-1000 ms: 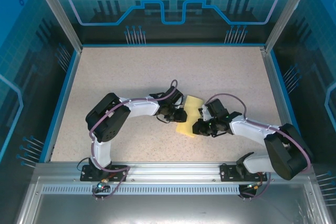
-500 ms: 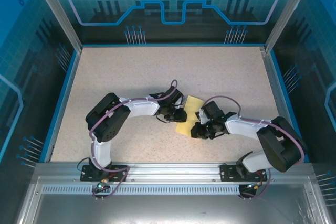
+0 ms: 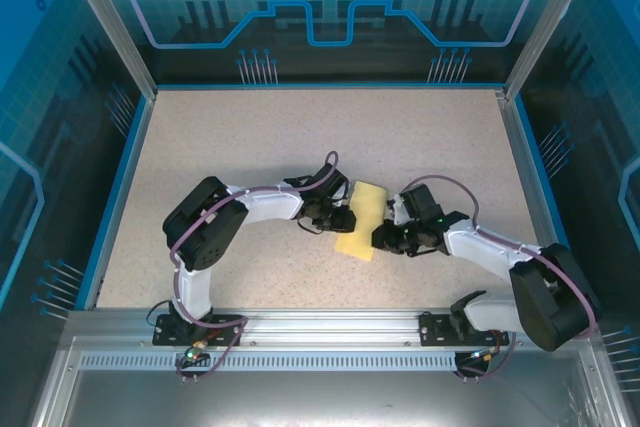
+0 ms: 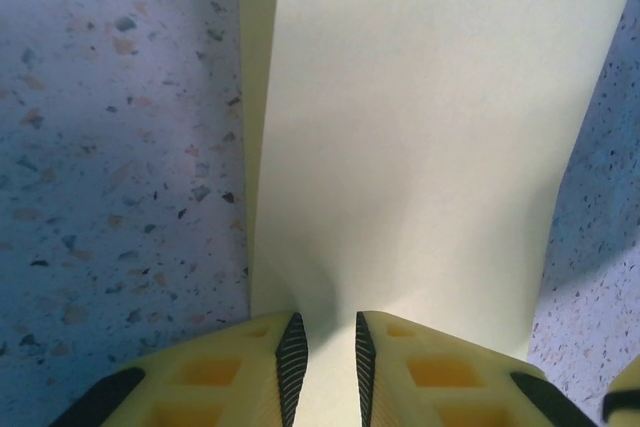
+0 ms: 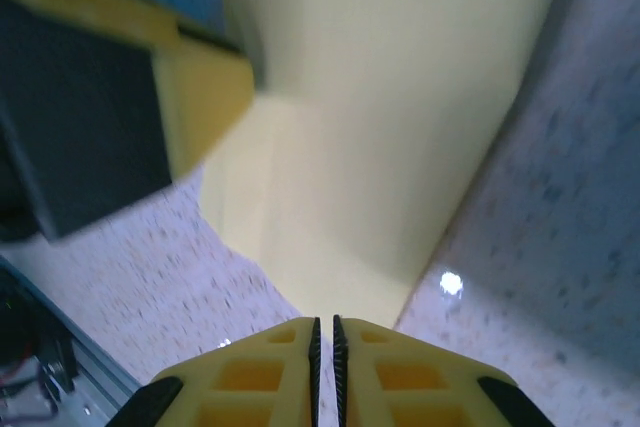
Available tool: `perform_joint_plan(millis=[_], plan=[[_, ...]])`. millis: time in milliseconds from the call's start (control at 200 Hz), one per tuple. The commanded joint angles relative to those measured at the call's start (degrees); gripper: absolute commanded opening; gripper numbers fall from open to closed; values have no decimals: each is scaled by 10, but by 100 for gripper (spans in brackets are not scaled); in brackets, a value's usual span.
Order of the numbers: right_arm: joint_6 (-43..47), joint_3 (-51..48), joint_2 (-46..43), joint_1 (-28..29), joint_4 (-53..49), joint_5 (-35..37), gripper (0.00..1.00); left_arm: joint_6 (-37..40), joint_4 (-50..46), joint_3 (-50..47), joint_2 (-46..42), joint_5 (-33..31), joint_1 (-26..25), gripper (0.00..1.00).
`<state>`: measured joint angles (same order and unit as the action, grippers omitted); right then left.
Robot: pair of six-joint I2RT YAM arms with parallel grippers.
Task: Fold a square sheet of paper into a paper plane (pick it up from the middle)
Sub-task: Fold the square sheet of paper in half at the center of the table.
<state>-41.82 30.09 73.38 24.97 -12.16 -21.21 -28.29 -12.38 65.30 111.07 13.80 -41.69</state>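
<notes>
The square sheet of paper [image 3: 361, 218] is pale yellow and lies folded into a narrow strip on the speckled table between the two arms. My left gripper [image 3: 345, 219] sits at the strip's left edge. In the left wrist view its jaws [image 4: 324, 347] stand a narrow gap apart, and the paper [image 4: 420, 127] buckles up between them. My right gripper [image 3: 384, 238] is at the strip's right near edge. Its jaws [image 5: 324, 332] are almost touching just over the paper's [image 5: 380, 97] near corner. I cannot tell whether that corner is pinched.
A finger of the left gripper [image 5: 195, 97] shows at the upper left of the right wrist view, on the paper. Blue walls [image 3: 115, 197] and a metal rail [image 3: 320, 322] bound the table. Open tabletop lies behind the arms [image 3: 320, 137].
The right arm swung in and back out, and its gripper ended slightly farther up and right along the paper's edge. The left arm and the paper stayed put.
</notes>
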Motion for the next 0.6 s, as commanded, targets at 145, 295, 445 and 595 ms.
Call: perform_joint_plan(millis=[145,295,445,595], plan=[[-48,15,43,-26,86,10,15,20,-52,-2,23,-42,12,26],[-50,23,85,-26,117,8,15,21,-51,-1,26,-41,11,26],[-38,25,116,-34,117,23,15,23,-51,-4,26,-43,11,26],[-21,30,131,-35,85,53,15,26,-55,-6,25,-49,12,26]])
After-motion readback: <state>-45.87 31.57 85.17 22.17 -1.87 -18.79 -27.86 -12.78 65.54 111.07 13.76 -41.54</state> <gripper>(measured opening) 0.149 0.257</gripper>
